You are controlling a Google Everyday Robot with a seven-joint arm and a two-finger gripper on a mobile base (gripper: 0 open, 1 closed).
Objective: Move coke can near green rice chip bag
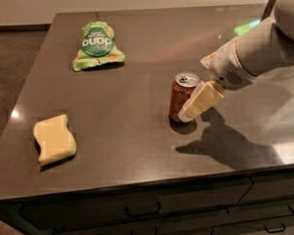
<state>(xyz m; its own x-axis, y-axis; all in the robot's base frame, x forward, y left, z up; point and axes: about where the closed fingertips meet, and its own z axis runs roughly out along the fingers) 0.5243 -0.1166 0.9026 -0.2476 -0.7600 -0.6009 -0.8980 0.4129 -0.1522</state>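
Cream gripper (pixel 193 108) seemingly against coke can (pixel 179 93)

Standing upright on the worktop (pixel 137 136), end effector (pixel 192 106) against its right side: red-orange silver-topped drink can (pixel 179 98). Lying flat, well apart, back-left: crinkled light-green snack pouch (pixel 96 46).
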